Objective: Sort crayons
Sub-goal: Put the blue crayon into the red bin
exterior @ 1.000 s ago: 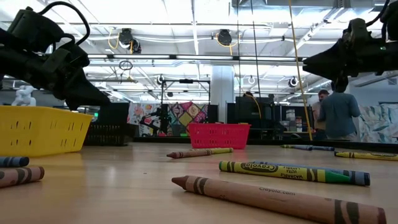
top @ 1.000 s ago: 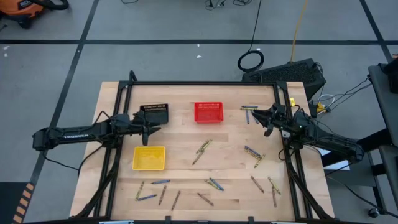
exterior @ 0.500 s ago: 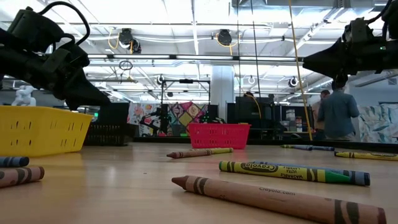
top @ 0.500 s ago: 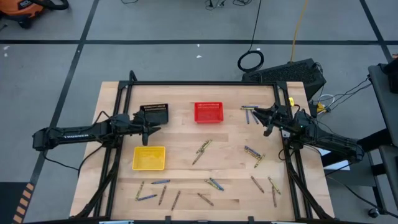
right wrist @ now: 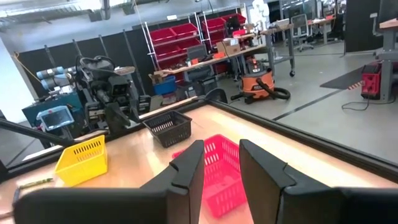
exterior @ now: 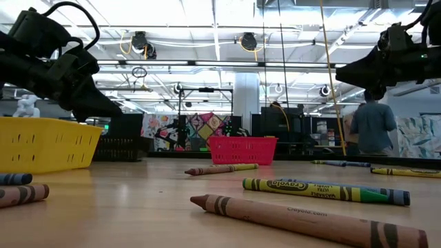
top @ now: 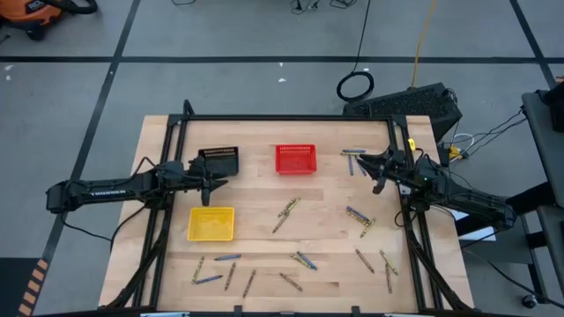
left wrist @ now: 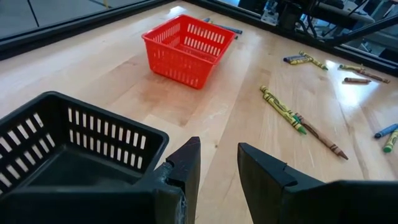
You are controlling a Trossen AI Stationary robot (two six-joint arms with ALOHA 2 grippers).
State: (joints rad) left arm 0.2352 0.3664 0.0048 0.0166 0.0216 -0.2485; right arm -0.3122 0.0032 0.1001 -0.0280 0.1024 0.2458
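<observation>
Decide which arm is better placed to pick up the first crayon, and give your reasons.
Probably the right. The right gripper hangs open beside crayons at the table's far right, empty. The left gripper sits between the black basket and yellow basket, with no crayon close by.

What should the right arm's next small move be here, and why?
Probably lower the right hand toward the crayons lying just beyond it near the table's far edge. Its fingers stand apart with nothing between them, and it hangs above the wood, so nothing is picked yet. The red basket looks empty. The left hand waits by the black basket.
</observation>
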